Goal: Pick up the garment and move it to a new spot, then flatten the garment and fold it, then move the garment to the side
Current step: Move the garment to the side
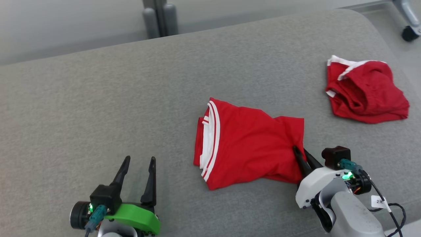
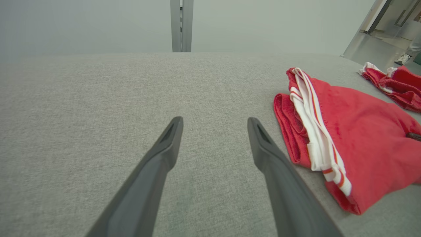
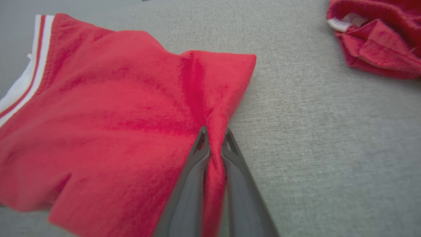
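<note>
A red garment (image 1: 250,141) with white-striped trim lies folded in the middle of the grey cushioned surface (image 1: 98,108). My right gripper (image 1: 300,152) is shut on the garment's right edge, and a ridge of red cloth (image 3: 215,144) is pinched between its fingers. The same garment (image 2: 348,131) lies to the right of my left gripper (image 2: 215,123). My left gripper (image 1: 139,161) is open and holds nothing, hovering over bare surface to the garment's left.
A second red garment (image 1: 365,90) lies crumpled at the far right of the surface, also in the wrist views (image 2: 394,84) (image 3: 378,36). A grey post (image 1: 161,18) stands behind the surface. A caster wheel (image 1: 409,33) is on the floor at the upper right.
</note>
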Robot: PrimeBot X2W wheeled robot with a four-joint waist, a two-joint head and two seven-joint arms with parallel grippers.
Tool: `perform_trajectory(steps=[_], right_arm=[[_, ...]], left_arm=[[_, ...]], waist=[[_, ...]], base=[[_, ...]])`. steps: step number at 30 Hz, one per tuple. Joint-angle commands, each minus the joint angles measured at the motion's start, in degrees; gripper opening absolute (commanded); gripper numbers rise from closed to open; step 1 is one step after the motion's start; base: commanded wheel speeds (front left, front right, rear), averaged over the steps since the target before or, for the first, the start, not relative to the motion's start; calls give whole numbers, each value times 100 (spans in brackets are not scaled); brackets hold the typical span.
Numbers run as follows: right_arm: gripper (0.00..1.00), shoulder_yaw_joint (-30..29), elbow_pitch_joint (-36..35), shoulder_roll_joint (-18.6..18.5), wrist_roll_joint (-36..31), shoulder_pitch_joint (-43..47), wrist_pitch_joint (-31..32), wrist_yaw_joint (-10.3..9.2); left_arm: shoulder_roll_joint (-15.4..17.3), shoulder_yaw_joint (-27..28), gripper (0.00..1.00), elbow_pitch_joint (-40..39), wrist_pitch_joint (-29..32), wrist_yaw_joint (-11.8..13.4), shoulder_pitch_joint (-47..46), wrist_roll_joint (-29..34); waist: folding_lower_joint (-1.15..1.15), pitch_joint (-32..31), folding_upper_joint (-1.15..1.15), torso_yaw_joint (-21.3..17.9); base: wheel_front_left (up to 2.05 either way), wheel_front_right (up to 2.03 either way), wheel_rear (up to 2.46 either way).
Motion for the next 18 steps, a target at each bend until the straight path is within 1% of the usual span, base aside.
perform_trajectory(steps=[1,6,10,14,18], right_arm=[[0,-31,-57,-36,-1,126,4,-21],[0,-9,-240,-29,114,295,2,-19],[0,-21,-392,-28,122,382,2,-19],[0,-17,-537,-28,154,366,2,-19],[0,48,-719,-21,158,192,2,-18]], left_arm=[[19,-50,100,-13,0,13,-10,60],[38,-265,100,3,0,13,-35,80],[101,-427,100,23,0,13,-65,52],[148,-478,100,21,0,13,-98,44],[236,-558,100,-9,0,13,-142,25]], waist=[[0,-79,0,-1172],[0,-17,0,-1767],[0,57,0,-2038],[0,155,0,-2144],[0,286,0,-2104]], base=[[0,0,0],[0,0,0],[0,0,0],[0,0,0],[0,0,0]])
